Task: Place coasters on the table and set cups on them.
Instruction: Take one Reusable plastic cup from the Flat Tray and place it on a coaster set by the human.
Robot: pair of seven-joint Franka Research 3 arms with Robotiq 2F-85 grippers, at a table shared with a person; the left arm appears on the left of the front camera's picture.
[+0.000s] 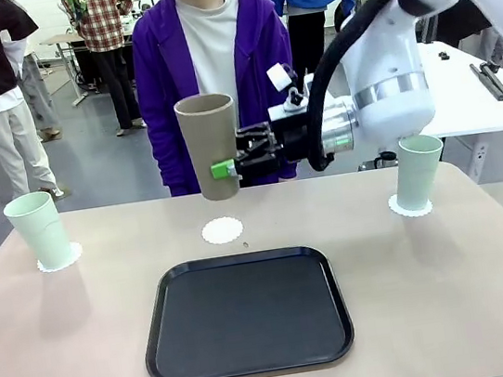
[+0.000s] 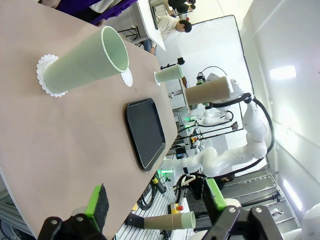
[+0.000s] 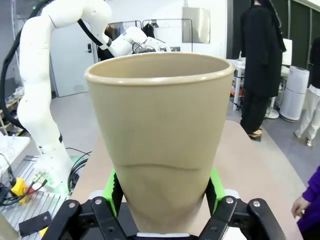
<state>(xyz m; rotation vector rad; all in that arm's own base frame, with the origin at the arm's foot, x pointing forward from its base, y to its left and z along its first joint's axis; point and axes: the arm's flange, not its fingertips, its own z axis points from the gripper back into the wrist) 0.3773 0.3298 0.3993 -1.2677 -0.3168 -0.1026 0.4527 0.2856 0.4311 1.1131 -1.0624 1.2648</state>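
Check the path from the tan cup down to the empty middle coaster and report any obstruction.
Nothing visible blocks it. The tan cup, held in the right gripper, hangs above the bare coaster; the tray lies nearer the robot.

Bright, even indoor light; you get sharp pictures with soft shadows.
From the front, you see the table (image 1: 488,268) lit from overhead, with faint shadows under the cups and a dull sheen on the black tray (image 1: 246,313). Your left wrist view bends lines at the edges, and ceiling lights glare white at its right. In your right wrist view the brown cup (image 3: 160,135) is crisp, the background slightly soft.
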